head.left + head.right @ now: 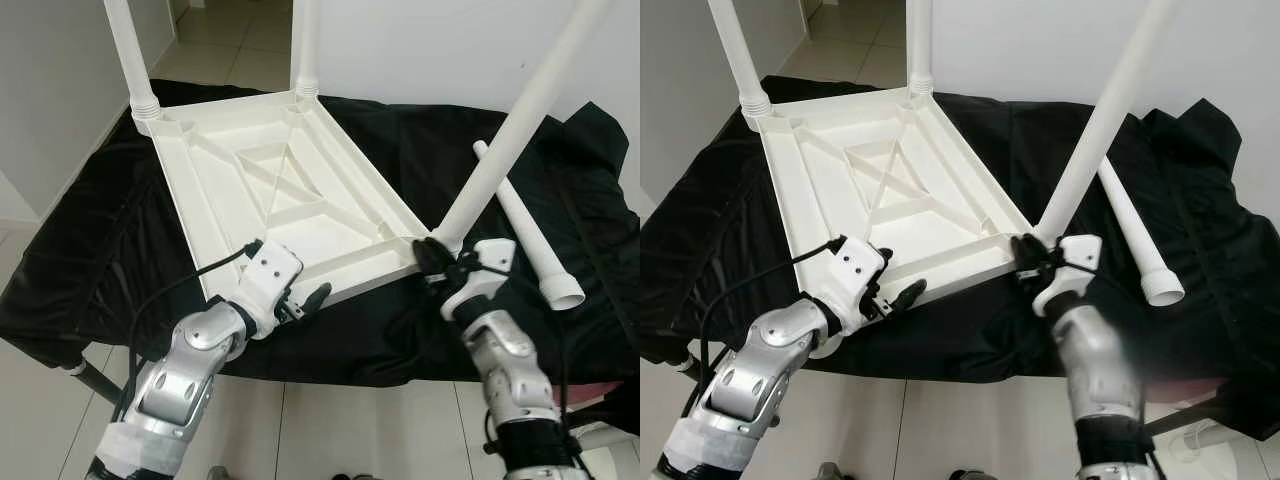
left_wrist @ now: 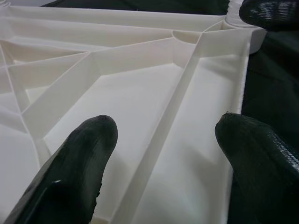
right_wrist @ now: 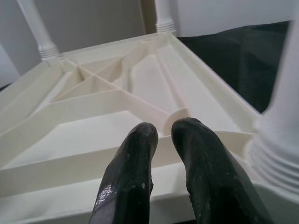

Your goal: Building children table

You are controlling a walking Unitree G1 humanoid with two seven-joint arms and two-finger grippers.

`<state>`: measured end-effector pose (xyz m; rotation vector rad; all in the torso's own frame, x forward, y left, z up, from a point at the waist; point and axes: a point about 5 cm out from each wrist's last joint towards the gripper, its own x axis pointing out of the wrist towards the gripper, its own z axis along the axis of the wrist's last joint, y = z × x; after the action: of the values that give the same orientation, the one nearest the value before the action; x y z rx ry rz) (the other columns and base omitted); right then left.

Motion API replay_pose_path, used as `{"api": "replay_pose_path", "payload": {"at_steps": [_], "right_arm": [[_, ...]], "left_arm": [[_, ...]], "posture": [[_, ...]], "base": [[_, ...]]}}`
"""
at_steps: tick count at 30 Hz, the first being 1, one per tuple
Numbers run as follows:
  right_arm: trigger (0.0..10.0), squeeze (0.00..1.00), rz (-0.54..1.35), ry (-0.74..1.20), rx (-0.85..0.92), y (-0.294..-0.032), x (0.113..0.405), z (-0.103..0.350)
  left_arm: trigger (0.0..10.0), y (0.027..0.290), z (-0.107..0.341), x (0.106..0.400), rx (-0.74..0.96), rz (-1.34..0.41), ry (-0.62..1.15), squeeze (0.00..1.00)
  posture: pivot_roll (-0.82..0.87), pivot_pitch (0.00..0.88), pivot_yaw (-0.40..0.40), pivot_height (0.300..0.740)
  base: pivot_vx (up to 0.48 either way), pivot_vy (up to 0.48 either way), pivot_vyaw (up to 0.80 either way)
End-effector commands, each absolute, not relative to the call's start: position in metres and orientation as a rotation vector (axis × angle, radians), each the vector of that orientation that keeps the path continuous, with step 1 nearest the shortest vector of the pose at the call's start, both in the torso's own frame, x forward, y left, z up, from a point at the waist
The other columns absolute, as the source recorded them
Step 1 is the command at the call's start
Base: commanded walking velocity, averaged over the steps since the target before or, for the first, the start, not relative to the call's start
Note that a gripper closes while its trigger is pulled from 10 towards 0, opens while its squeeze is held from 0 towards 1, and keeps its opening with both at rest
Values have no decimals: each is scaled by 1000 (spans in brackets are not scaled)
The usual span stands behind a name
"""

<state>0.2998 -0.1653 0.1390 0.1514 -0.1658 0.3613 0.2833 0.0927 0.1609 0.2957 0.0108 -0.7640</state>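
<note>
The white plastic tabletop lies upside down on a black cloth. Two legs stand screwed in at its far corners. A third leg rises tilted from the near right corner. The last leg lies loose on the cloth to the right. My left gripper is open at the near rim, with one finger over the ribbed underside and the other by the outer edge. My right gripper is shut beside the base of the near right leg, its fingertips close above the rim and holding nothing.
The black cloth drapes a low stand and hangs over its edges. Pale tiled floor lies in front. A white wall runs behind and to the right, with a doorway at the far side.
</note>
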Motion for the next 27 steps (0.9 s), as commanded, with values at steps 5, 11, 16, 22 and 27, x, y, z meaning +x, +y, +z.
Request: {"api": "replay_pose_path", "payload": {"at_steps": [5,11,16,22,27], "right_arm": [[10000,0,359,-184,156,-160,296,142],[10000,0,333,-197,166,-156,291,141],[10000,0,183,-242,159,-158,288,141],[10000,0,132,-257,176,-151,288,143],[10000,0,80,-276,141,-153,289,146]], "left_arm": [[10000,95,149,289,323,-670,77,0],[10000,81,142,291,309,-655,117,0],[10000,77,142,299,255,-590,158,0],[10000,73,149,306,212,-555,154,0],[10000,69,155,312,182,-535,155,0]], "posture": [[39,116,-56,740],[33,107,-55,740],[29,101,-53,740],[25,91,-54,740],[19,86,-56,740]], "base": [[0,0,0],[0,0,0],[0,0,0],[0,0,0],[0,0,0]]}}
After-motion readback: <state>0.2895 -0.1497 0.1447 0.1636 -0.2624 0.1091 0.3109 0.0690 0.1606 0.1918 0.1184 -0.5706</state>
